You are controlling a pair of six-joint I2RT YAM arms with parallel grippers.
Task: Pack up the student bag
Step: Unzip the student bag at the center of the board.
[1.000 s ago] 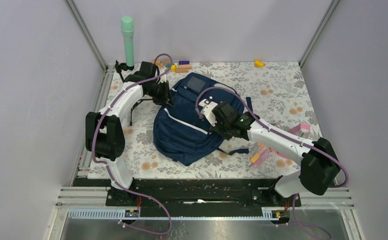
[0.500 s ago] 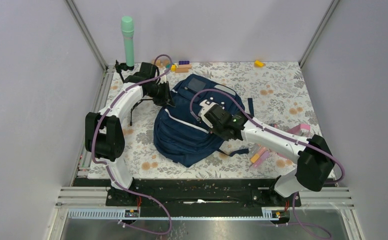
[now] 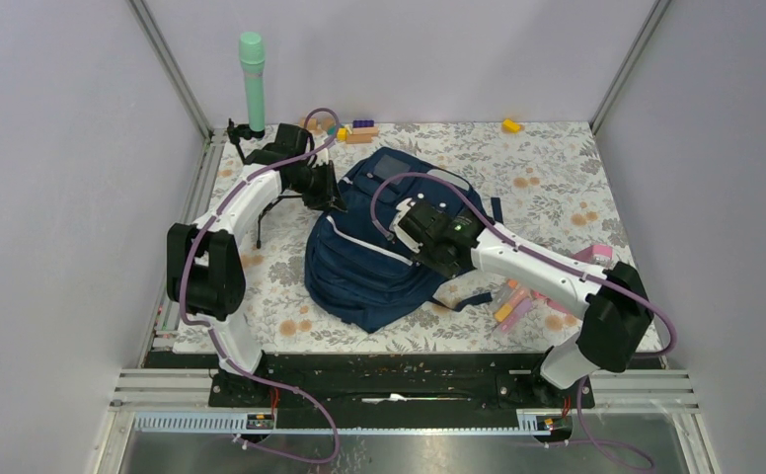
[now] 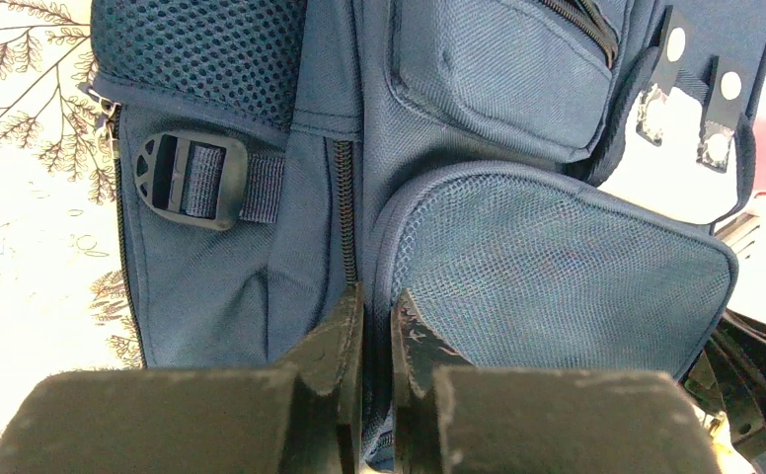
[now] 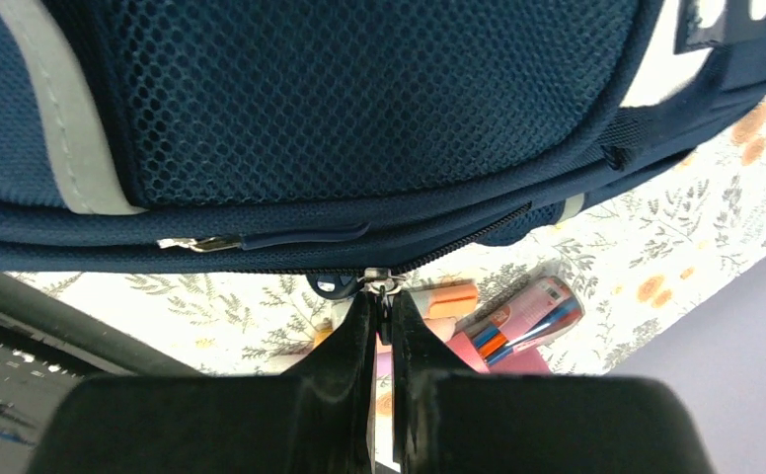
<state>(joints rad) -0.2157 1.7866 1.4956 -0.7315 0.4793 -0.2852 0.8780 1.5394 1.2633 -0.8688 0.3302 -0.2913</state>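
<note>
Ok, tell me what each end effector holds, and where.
The right end effector pinches the bag's zipper pull; the left end effector seemingly pinches bag fabric beside the mesh pocket.

1. The large navy-blue fabric backpack [image 3: 369, 267] is dark blue throughout, and its honeycomb mesh panels are the same blue.
2. A pale grey-white fabric stripe [image 5: 63, 118] crosses the blue.
3. The small silver metal zip pull [image 5: 379, 281] shows bright against the dark zip.
4. The flat printed tablecloth [image 3: 557, 168] is cream with grey-brown leaf sprigs and scattered orange blossoms.
5. At eleven o'clock on the cloth is a tall mint-green plastic tube [image 3: 252, 84], and at one o'clock a small yellow block [image 3: 510, 125].
6. At four o'clock from the backpack is a cluster of pink and orange stationery [image 3: 515, 304].
7. The left robot arm [image 3: 246, 202] and right robot arm [image 3: 537, 272] are white with black joints and purple cables.
</note>
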